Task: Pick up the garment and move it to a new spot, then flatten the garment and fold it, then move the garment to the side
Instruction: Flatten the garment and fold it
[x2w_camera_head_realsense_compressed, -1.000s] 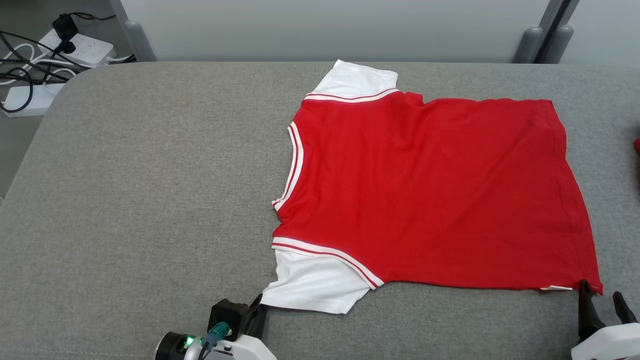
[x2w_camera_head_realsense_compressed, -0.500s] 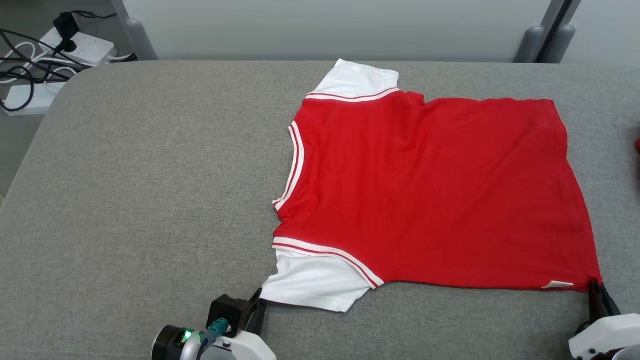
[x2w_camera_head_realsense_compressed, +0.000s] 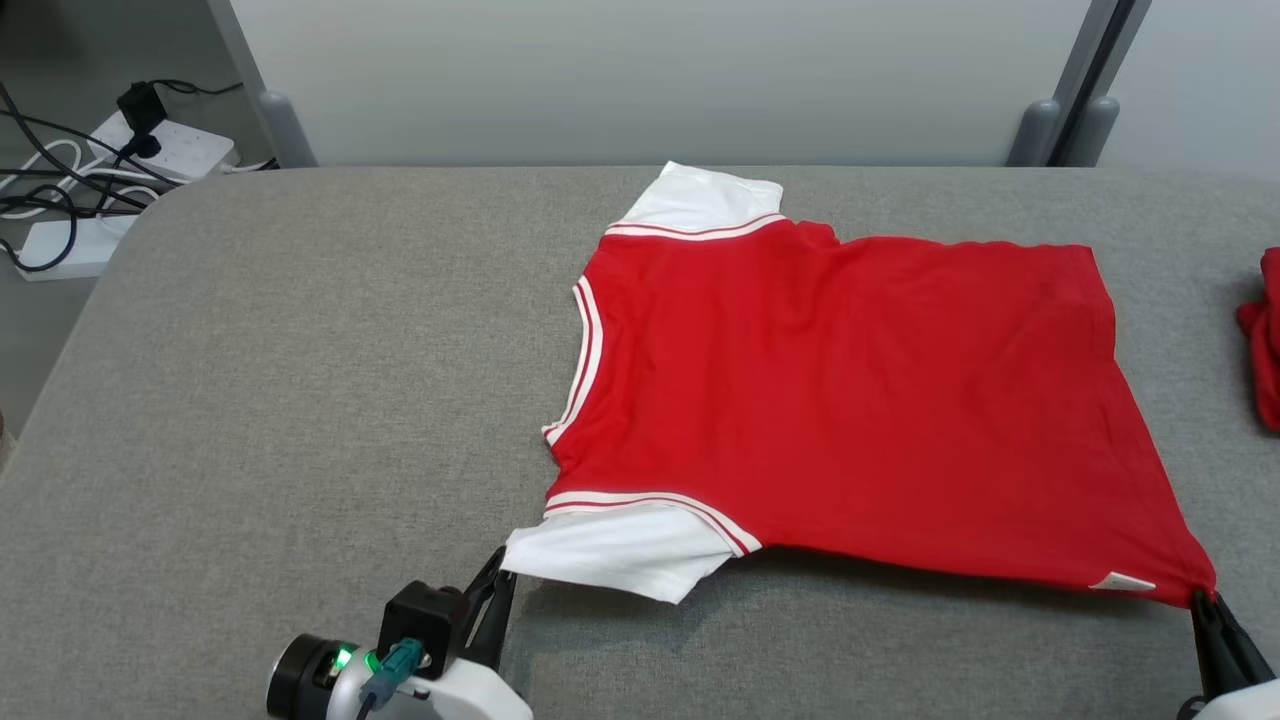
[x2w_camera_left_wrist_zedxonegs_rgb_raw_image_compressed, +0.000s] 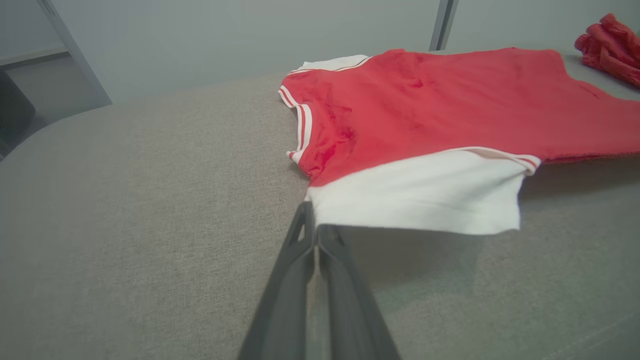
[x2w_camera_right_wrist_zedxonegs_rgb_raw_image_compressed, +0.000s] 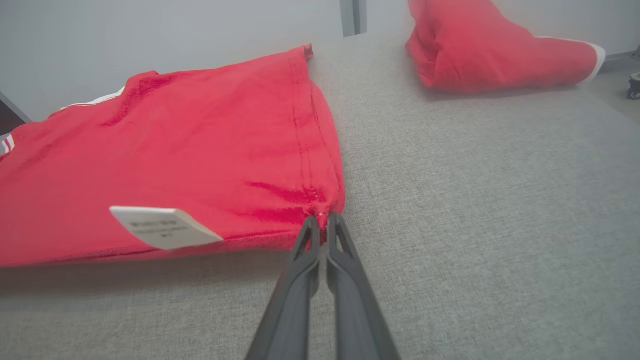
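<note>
Red garment (x2w_camera_head_realsense_compressed: 850, 400) is laid flat on grey tabletop (x2w_camera_head_realsense_compressed: 300, 400); corner of its white sleeve (x2w_camera_head_realsense_compressed: 610, 550) is pinched by left gripper (x2w_camera_head_realsense_compressed: 497, 572), hem corner (x2w_camera_head_realsense_compressed: 1185, 575) is pinched by right gripper (x2w_camera_head_realsense_compressed: 1200, 598), near edge is held slightly raised

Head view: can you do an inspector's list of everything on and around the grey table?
Surface: grey fabric-covered table.
Job's things: red T-shirt with white sleeves, spread out, near edge lifted.
Clutter: crumpled red cloth at the right edge.
Grippers: left jaws shut on the corner of the near white sleeve; right jaws shut on the hem corner.
Cables: black and white cables, white power strips on the floor, far left.
Surroundings: pale grey wall panel, grey posts behind.
</note>
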